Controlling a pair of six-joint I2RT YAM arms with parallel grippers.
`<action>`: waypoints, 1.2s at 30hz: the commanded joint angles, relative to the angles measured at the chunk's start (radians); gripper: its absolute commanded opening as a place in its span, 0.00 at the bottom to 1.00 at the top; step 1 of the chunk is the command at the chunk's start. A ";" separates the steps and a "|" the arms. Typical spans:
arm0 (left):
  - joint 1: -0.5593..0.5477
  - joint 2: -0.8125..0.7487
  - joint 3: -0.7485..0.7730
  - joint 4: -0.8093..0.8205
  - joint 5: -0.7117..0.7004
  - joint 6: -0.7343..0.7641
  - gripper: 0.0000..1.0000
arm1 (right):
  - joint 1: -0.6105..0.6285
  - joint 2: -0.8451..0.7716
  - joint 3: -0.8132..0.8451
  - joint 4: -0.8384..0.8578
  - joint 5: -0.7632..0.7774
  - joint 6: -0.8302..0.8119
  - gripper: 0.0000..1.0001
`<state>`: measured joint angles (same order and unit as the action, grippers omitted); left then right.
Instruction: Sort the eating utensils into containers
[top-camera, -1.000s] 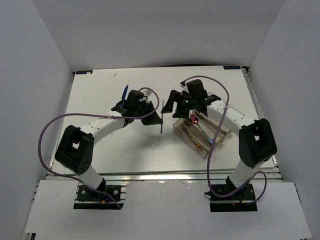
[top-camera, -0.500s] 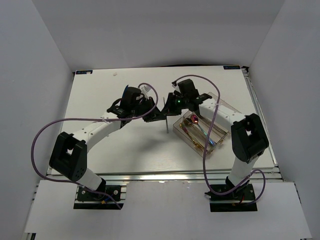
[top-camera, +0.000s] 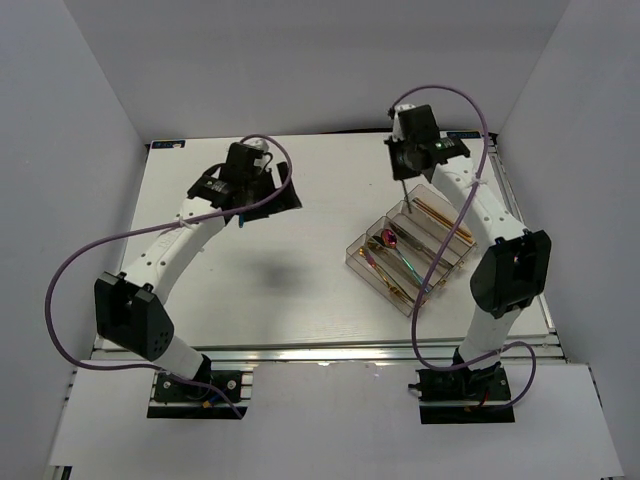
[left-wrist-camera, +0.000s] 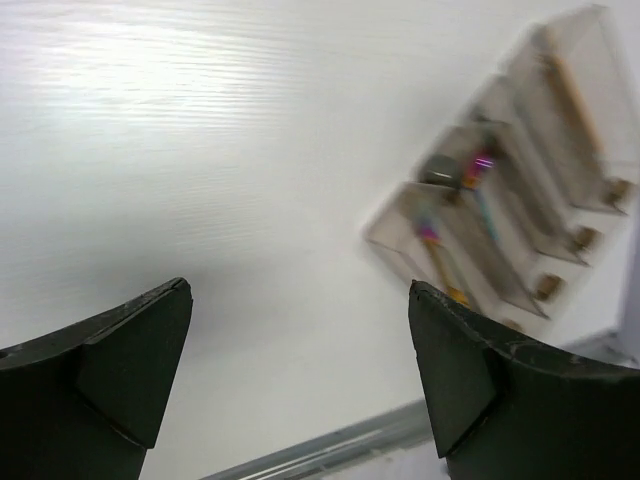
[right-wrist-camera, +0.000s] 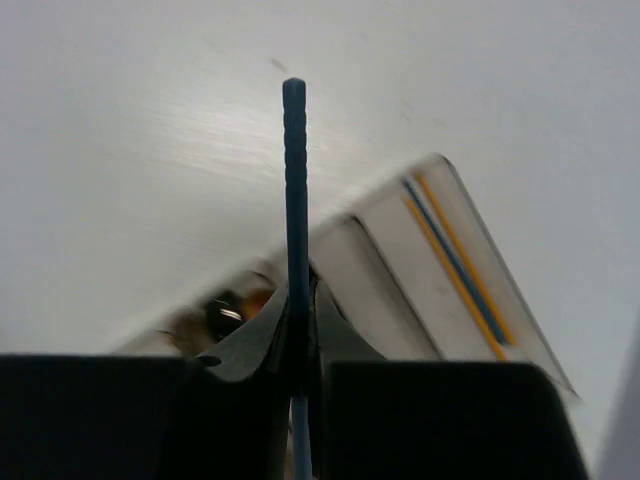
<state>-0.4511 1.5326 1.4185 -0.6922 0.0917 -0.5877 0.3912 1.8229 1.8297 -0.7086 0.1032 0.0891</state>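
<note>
blue chopstick (right-wrist-camera: 293, 180): thin, dark blue, ridged toward its free end; pinched between the right gripper's fingers and sticking straight out past them; in the top view (top-camera: 404, 198) it hangs above the far corner of the tray, off the table; exact tilt hard to judge

right gripper (right-wrist-camera: 298, 320): jaws pressed together on the blue chopstick; sits high at the far right of the scene (top-camera: 402, 172), just beyond the tray's far corner

organizer tray (top-camera: 378, 285): clear smoky plastic, four long parallel compartments; lies at an angle on the right half of the table, between the middle and the right edge; blurred in the left wrist view (left-wrist-camera: 590, 30)

tray chopsticks (right-wrist-camera: 455, 265): gold pair with a blue one between, lying lengthwise in the far-right compartment; gold streak also shows from above (top-camera: 440, 215)

rainbow spoon (top-camera: 388, 238): reddish bowl toward the far-left end of a middle compartment, iridescent handle running down its length; other gold pieces in the near-left compartments too small to name

left gripper (left-wrist-camera: 300, 350): fingers spread wide, nothing between them; over bare table at the far left of centre (top-camera: 272, 198), well apart from the tray

table (top-camera: 250, 290): white, faint wood grain; walled by white panels left, right and far
</note>
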 joint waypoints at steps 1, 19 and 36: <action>0.069 -0.020 -0.021 -0.179 -0.113 0.071 0.98 | -0.041 -0.020 -0.192 -0.070 0.357 -0.337 0.00; 0.083 -0.095 -0.125 -0.256 -0.224 0.123 0.98 | -0.138 0.119 -0.294 0.259 0.342 -0.741 0.00; 0.120 -0.054 -0.076 -0.241 -0.247 0.152 0.98 | -0.170 0.026 -0.419 0.204 0.204 -0.658 0.89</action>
<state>-0.3470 1.4887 1.2972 -0.9424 -0.1337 -0.4515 0.2295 1.9099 1.4006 -0.4652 0.3897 -0.6140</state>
